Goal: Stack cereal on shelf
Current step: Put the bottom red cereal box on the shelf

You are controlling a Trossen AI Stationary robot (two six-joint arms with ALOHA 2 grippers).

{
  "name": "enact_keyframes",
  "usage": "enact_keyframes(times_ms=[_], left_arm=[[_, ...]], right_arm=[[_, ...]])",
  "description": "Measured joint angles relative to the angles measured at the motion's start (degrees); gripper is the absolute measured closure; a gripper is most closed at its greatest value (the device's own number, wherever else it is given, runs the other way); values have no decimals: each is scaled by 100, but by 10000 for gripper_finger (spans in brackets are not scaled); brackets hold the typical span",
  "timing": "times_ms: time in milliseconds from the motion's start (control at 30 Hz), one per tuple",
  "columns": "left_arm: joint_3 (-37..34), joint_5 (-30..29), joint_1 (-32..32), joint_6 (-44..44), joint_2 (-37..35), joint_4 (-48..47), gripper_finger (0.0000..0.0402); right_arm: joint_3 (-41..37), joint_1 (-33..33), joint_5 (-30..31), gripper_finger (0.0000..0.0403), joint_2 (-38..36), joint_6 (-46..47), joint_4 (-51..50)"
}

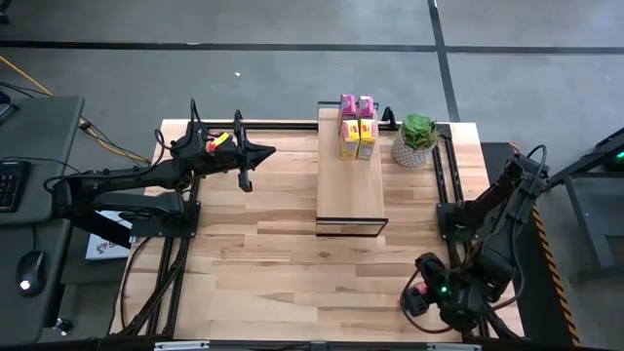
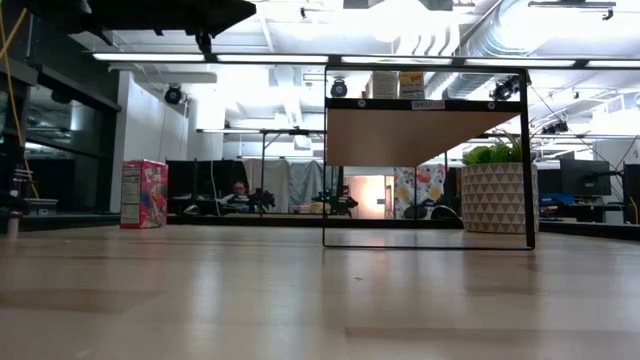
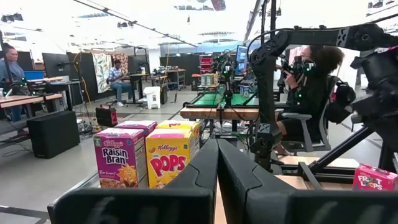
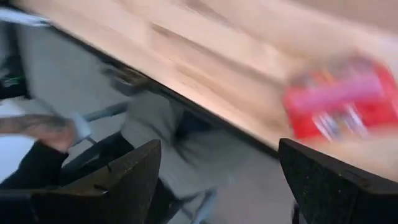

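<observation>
With the right pincer [image 4: 217, 180] wide open and empty beside the red cereal box [image 4: 342, 102] at the tabletop [image 1: 292, 263] edge, a careless approach may push the box off; the left pincer [image 3: 217, 180] waits shut, empty.

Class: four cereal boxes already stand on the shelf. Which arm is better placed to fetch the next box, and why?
Right. Its open gripper hovers beside a red cereal box at the table's near right corner; the left gripper is shut with another red box on the table below its wrist.

Potted plant [image 1: 417, 138] on table [image 1: 273, 263], far right; keyboard [image 1: 10, 183] off-table.

Cereal boxes [image 1: 357, 127] and plant [image 1: 417, 139] crowd the shelf's [image 1: 349, 190] far end.
</observation>
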Motion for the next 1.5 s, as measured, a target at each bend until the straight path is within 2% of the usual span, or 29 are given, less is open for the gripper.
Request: enact_keyframes(times_ms=[100,267,333,433,500,833,933,1133,1367,1433,1500], left_arm=[[0,1,1,0,0,0,402],[0,2,0,-25,0,-5,401],[0,2,0,-148,0,-34,402],[0,4,0,-330,0,-185,401],[0,4,0,-480,2,-311,402],[0,3,-180,-1356,2,-92,402],[0,2,-293,-1589,1,29,402],[0,7,-660,-1814,2,-7,402],[0,-2,-1475,-1480,17,43,402],[0,-188,-1856,-1414,122,103,402],[3,-729,-2324,-1248,318,181,402]], right_arm=[[0,-81,965,87,0,-1318,483],[6,-114,2905,87,0,-5175,1692],[7,-112,3505,87,0,-6659,2000],[7,-141,4189,87,0,-8019,2004],[7,-243,4347,87,0,-8723,1919],[7,-900,4363,87,0,-12512,1523],[7,-1128,4361,87,0,-12864,1537],[7,-1582,4336,87,-2,-12961,1499],[7,-2012,4233,87,-2,-13235,1172],[78,-2051,4069,87,0,-13131,847],[258,-2049,3901,87,-4,-12728,443]])
